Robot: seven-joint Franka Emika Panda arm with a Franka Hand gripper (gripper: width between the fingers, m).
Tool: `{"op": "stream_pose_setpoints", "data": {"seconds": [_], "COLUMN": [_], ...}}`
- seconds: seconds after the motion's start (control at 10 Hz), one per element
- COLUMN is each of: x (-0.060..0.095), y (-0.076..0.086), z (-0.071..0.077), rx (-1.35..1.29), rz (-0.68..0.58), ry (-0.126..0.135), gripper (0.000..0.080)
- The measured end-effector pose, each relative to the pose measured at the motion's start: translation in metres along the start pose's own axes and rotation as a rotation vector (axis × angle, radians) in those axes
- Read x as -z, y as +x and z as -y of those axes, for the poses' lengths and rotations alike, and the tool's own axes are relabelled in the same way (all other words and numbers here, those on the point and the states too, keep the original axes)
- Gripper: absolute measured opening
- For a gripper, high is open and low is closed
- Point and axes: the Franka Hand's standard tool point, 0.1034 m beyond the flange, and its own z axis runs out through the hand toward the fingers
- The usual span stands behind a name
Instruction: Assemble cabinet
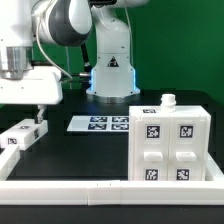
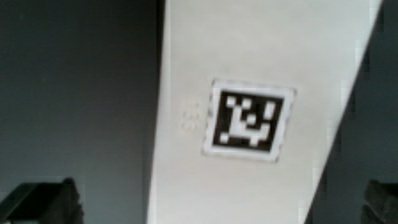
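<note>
The cabinet (image 1: 170, 145) is a large white box with two tagged doors on its face and a small knob on top, at the exterior view's right. A long flat white part with a tag (image 1: 20, 135) lies at the exterior view's left. My gripper (image 1: 38, 118) hangs just above that part's far end. In the wrist view the part (image 2: 246, 70) and its tag (image 2: 246, 118) fill the middle. My gripper (image 2: 210, 205) is open, and its dark fingertips (image 2: 39, 200) stand on either side of the part, apart from it.
The marker board (image 1: 100, 123) lies flat in the middle, in front of the robot base (image 1: 110, 75). A long white border rail (image 1: 70, 186) runs along the table's front edge. The table top is black.
</note>
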Motion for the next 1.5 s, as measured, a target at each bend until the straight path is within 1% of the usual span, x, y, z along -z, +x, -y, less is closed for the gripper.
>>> {"op": "stream_pose_setpoints", "data": {"seconds": [0.1,0.2,0.3,0.4,0.6,0.7,0.8,0.9,1.0,1.1,1.2,1.3,1.4,1.5], "x": [-0.004,-0.011,-0.019,-0.024,-0.027,-0.029,-0.029,-0.029,-0.029,-0.029,-0.028,-0.025,-0.019,-0.007], "y": [0.0,-0.001,-0.007,-0.015,-0.024,-0.028,-0.027,-0.025,-0.025,-0.025,-0.022,-0.019,-0.015,-0.008], "z": [0.0,-0.002,-0.002,0.001,0.002,0.007,0.012,0.013,0.014,0.015,0.02,0.032,0.051,0.077], "rx": [0.001,0.012,0.011,0.011,0.012,0.008,0.016,0.02,0.023,0.027,0.037,0.053,0.056,0.052], "rz": [0.004,0.0,0.002,0.011,0.011,0.011,0.012,0.01,0.008,0.004,-0.01,-0.033,-0.047,-0.061], "ry": [0.002,-0.008,-0.016,-0.015,-0.024,-0.025,-0.023,-0.024,-0.025,-0.028,-0.036,-0.047,-0.048,-0.041], "gripper": [0.0797,0.0797,0.0797,0.0797,0.0797,0.0779,0.0653,0.0653,0.0561,0.0561,0.0561,0.0561,0.0561,0.0561]}}
